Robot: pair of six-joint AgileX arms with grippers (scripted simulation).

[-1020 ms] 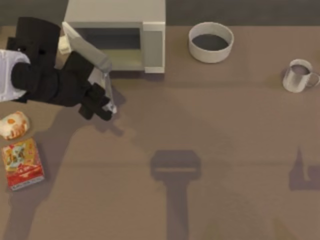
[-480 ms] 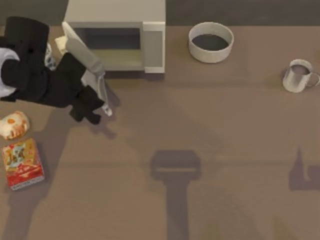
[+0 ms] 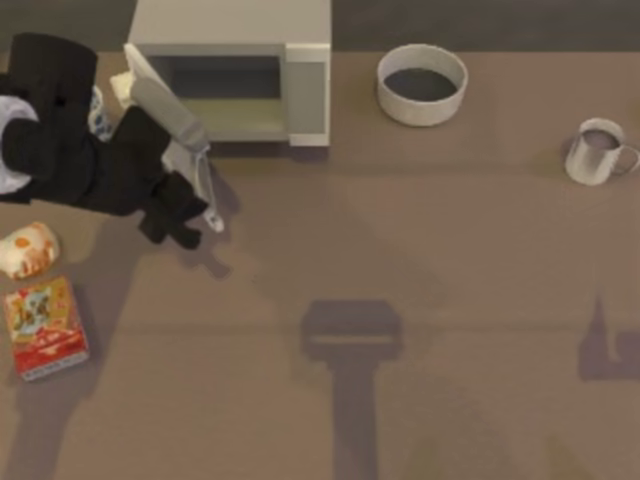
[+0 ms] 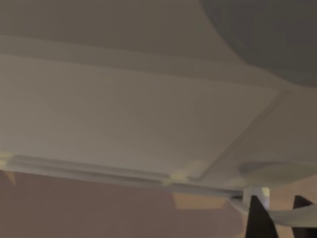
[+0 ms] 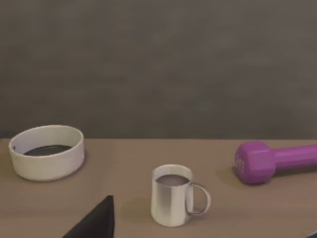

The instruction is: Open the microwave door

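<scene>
The light-grey microwave stands at the table's back, left of centre, with its control panel on the right. The microwave door is swung out toward the front left, and the cavity shows behind it. My left gripper is shut on the door's white bar handle at the door's free end. In the left wrist view the door fills most of the picture, and dark fingertips straddle the handle. My right gripper is out of the top view and open, facing a mug.
A white bowl sits right of the microwave, and a metal mug stands at the far right. A bread roll and a red box lie at the left edge. A purple dumbbell lies beyond the mug.
My left gripper has drawn the handle to the left and slightly to the front, swinging the door wider. Over the last half second almost nothing moved.
</scene>
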